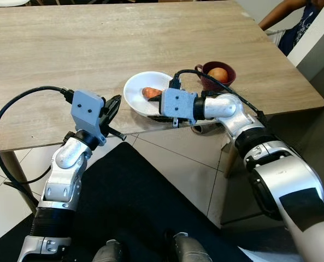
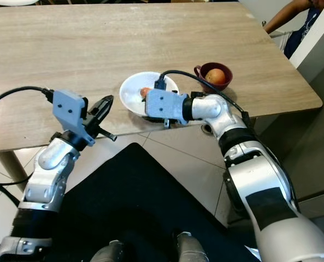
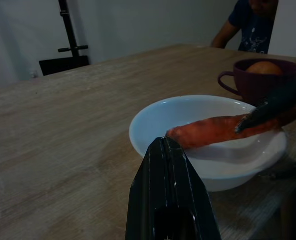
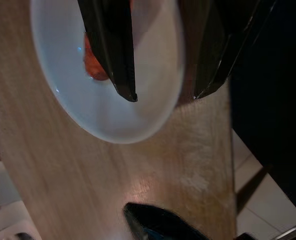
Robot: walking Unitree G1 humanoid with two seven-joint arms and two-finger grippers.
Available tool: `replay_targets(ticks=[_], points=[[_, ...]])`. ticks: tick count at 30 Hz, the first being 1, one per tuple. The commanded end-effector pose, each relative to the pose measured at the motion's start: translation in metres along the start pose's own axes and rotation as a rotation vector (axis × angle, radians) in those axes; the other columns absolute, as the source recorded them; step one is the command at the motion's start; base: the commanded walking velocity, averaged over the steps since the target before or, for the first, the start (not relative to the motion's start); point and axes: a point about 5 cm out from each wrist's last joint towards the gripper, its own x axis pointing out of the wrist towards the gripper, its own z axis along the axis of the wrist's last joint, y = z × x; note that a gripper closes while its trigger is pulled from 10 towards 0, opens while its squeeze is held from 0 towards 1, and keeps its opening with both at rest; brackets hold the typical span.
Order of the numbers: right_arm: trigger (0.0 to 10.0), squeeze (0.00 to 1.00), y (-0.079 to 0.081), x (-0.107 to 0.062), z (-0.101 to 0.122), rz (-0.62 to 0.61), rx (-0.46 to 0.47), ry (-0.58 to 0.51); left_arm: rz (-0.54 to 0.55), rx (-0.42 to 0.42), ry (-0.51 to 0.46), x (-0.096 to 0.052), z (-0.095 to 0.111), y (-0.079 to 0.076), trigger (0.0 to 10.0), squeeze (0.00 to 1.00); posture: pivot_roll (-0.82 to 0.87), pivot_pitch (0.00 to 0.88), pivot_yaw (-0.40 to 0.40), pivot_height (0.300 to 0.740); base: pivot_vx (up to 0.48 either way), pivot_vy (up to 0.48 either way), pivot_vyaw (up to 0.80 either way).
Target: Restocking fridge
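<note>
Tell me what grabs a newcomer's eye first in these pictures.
First comes the round white bowl near the front edge of the pale wooden table, an orange carrot lying in it. The right gripper reaches over it with fingers spread, one above the bowl's inside and one outside its rim. To the robot's right stands a dark red mug holding a round orange fruit.

end effector (image 4: 165,95) straddling bowl (image 4: 68,100) rim, carrot (image 4: 94,67)

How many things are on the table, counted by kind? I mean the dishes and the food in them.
Bowls: 1, the white bowl
Cups: 1, the dark red cup
Carrots: 1, the carrot in the bowl
Round fruits: 1, the orange fruit in the cup
Total: 4
</note>
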Motion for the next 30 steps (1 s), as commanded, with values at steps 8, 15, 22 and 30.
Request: replay_targets(ticks=[8, 15, 22, 30], points=[[10.0, 0.0, 0.006, -0.011, -0.016, -0.074, 0.16, -0.02, 0.011, -0.031, -0.01, -0.001, -0.002, -0.003, 10.0, 0.0, -0.03, 0.177, -0.072, 0.74, 0.0, 0.0, 0.0], [10.0, 0.0, -0.019, -0.021, -0.019, -0.428, 0.481, -0.148, 0.048, -0.068, -0.026, -0.001, -0.002, -0.001, 10.0, 0.0, -0.04, 0.175, -0.067, 0.74, 0.0, 0.0, 0.0], [10.0, 0.0, -0.018, -0.02, -0.02, -0.388, 0.596, -0.198, 0.041, -0.076, -0.029, 0.0, -0.002, -0.005, 10.0, 0.0, -0.04, 0.172, -0.078, 0.74, 0.0, 0.0, 0.0], [10.0, 0.0, -0.008, -0.02, -0.033, -0.373, 0.57, -0.046, 0.045, -0.077, -0.029, -0.002, -0.003, -0.003, 10.0, 0.0, -0.04, 0.174, -0.086, 0.74, 0.0, 0.0, 0.0]])
